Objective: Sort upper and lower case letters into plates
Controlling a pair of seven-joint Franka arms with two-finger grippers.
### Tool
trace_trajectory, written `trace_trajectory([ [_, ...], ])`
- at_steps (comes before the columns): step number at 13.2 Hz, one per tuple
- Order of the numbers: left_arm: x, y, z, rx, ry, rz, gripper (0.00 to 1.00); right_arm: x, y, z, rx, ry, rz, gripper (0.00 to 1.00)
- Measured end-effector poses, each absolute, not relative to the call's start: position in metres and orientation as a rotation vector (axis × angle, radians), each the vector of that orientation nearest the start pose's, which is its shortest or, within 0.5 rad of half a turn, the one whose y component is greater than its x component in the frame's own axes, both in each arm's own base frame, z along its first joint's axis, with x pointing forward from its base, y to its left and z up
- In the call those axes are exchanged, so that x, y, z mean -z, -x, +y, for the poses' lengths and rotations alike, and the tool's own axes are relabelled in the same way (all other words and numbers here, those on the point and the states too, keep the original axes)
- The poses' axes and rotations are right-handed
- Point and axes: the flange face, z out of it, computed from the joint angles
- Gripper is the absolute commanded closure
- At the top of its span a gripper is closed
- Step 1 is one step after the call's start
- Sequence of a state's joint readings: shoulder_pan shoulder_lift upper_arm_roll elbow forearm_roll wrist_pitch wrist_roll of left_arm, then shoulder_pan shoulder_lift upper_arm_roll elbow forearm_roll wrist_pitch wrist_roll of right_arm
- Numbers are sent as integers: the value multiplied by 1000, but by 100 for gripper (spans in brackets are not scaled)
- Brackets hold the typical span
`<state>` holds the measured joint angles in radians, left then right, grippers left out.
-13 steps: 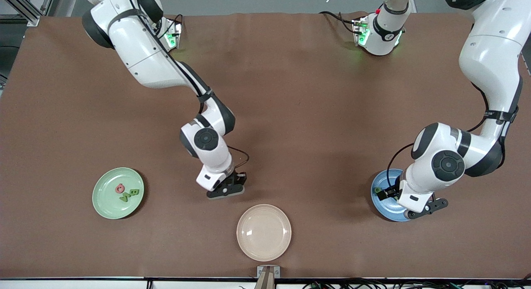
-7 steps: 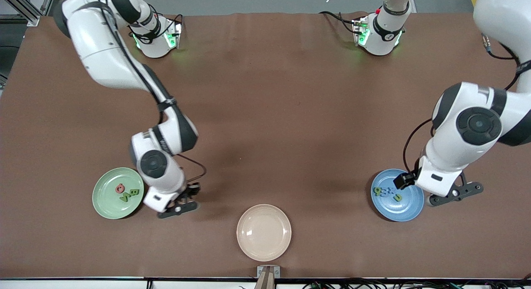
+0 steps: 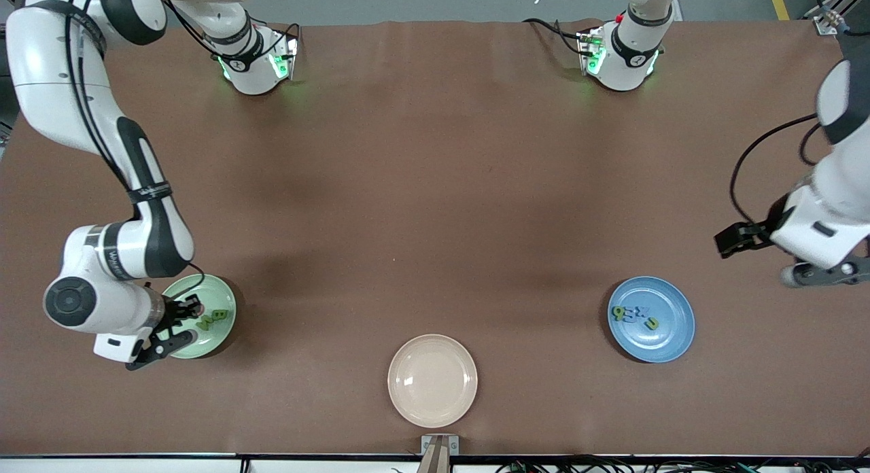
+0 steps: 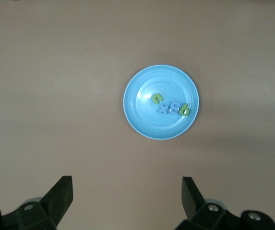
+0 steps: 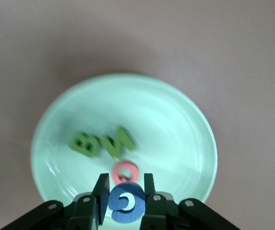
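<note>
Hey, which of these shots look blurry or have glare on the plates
Right wrist view: soft all over, the green letters smeared on the mint green plate; the blue letter in the right gripper is clearer. Left wrist view: sharp, small glare spot on the blue plate. Front view: small glare patch on the cream plate; soft arm shadows on the table.

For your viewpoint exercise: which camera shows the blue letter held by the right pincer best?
The right wrist view: the flat blue letter G sits pinched between the pincer's fingers, over the pale mint green round plate. The front view hides it under the arm; the left wrist view misses it.
</note>
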<state>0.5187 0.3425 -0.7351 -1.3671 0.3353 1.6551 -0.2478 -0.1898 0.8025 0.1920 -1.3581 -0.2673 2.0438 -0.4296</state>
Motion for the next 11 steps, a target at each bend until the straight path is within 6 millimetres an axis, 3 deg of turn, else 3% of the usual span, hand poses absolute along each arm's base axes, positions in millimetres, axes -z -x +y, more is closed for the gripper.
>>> trace_trajectory([
  [2,-591,-632,-13,86,3042,-21,0,-225,-717,-60,-221,3081,-810,87],
  [4,-610,-618,-18,82,3017,-2,0,-223,-717,-59,-222,3077,-817,56],
  [6,-624,-605,-31,62,3004,-4,0,-224,-719,-57,-199,3086,-839,11],
  [7,-630,-598,-33,46,3015,-13,0,-224,-719,-58,-195,3090,-848,0],
  [11,-640,-575,-17,-11,3074,-49,0,-228,-722,-57,-171,3098,-857,0],
])
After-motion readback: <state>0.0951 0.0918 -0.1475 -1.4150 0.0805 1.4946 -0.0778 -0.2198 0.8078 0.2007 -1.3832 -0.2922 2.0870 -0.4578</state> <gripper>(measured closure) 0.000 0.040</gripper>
